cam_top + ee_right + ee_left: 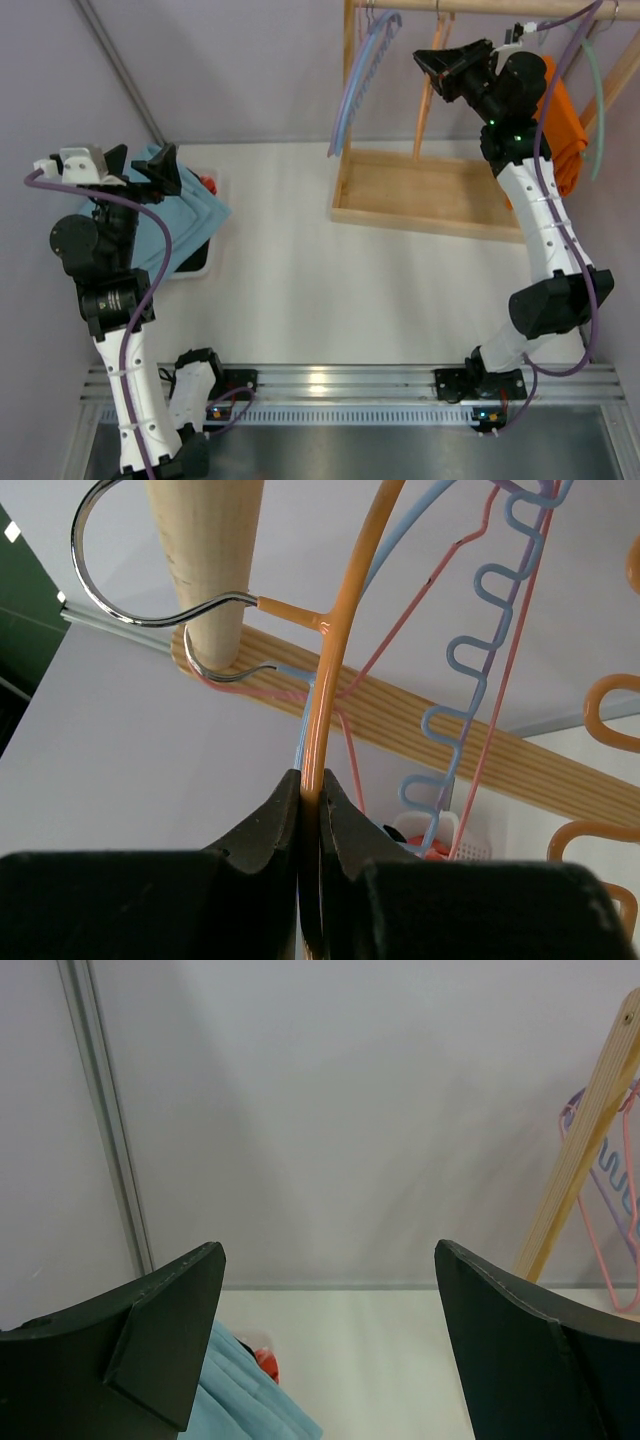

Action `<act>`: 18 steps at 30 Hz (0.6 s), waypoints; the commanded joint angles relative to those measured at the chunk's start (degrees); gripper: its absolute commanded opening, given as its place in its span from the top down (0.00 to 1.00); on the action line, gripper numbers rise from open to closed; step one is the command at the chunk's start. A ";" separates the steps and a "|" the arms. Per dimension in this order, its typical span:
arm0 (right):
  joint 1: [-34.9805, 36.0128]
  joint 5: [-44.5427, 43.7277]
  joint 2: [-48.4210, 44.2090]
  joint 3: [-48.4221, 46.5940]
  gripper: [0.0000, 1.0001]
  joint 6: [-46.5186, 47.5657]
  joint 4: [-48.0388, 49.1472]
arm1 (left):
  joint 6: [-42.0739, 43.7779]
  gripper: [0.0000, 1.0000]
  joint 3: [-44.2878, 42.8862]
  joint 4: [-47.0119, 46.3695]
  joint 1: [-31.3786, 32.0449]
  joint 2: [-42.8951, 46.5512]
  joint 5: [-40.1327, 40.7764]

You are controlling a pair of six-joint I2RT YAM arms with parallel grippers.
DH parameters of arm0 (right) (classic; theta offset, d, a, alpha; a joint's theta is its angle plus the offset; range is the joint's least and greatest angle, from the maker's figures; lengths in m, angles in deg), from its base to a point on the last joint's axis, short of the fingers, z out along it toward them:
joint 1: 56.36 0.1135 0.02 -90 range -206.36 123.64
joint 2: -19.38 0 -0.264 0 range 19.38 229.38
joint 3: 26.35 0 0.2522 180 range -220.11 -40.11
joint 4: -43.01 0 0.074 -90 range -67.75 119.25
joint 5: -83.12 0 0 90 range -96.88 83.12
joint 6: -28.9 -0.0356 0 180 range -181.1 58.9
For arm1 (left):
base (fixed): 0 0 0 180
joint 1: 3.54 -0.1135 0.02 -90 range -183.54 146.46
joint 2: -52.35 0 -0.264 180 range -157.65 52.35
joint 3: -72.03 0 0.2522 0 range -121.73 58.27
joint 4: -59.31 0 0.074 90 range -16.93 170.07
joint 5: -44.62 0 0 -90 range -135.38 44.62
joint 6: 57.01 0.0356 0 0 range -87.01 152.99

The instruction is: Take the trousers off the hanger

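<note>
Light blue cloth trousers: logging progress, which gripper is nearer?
Left. The left gripper hovers over the trousers; the right gripper is far across, shut on the thin orange hanger.

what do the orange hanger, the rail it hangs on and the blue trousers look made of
The hanger shows a glossy orange coating, likely plastic over wire, with a shiny bare-metal hook. The rail is pale unfinished wood with visible grain. The trousers are soft matte cloth, creased; fibre unclear.
</note>
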 commanded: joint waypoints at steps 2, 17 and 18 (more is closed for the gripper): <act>1.91 -1.41 0.87 -4.57 1.00 1.53 5.29 | -0.03 0.08 0.63 -0.01 -0.05 0.65 0.16; 5.86 -1.58 4.74 -3.07 1.00 4.26 7.75 | 0.94 0.08 1.33 0.43 -0.14 0.83 0.42; 6.21 -1.50 4.91 -3.25 1.00 4.52 8.10 | 0.85 0.08 1.33 0.52 -0.05 0.74 0.33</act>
